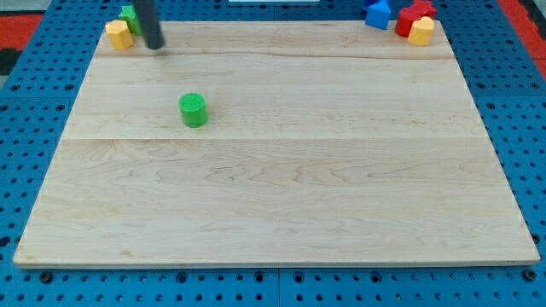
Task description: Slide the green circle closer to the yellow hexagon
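The green circle (194, 110) sits alone on the wooden board, left of centre in the upper half. A yellow block (119, 35), seemingly hexagonal, sits at the board's top left corner, touching a green block (129, 16) behind it. My tip (154, 46) is at the top left, just to the right of the yellow block and above and to the left of the green circle, with a clear gap to the circle.
At the top right corner a blue block (377, 14), a red block (411, 16) and a second yellow block (421, 31) are clustered. The wooden board (281, 188) lies on a blue perforated base.
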Motion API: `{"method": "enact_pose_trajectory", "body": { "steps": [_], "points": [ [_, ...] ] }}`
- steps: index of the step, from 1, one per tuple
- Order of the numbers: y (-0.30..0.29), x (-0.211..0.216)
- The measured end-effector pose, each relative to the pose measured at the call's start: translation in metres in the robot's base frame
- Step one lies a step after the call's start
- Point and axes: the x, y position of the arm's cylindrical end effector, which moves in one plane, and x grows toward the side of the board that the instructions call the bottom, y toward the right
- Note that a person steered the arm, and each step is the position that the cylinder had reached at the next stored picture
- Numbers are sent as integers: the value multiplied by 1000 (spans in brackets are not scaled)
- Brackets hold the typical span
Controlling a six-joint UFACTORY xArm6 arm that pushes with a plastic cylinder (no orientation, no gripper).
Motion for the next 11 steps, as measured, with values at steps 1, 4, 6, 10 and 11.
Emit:
{"method": "enact_pose_trajectory", "body": {
  "steps": [1, 4, 6, 10, 11],
  "points": [
    [70, 17],
    [138, 159],
    [105, 152],
    [41, 149],
    [11, 149]
  ]
}}
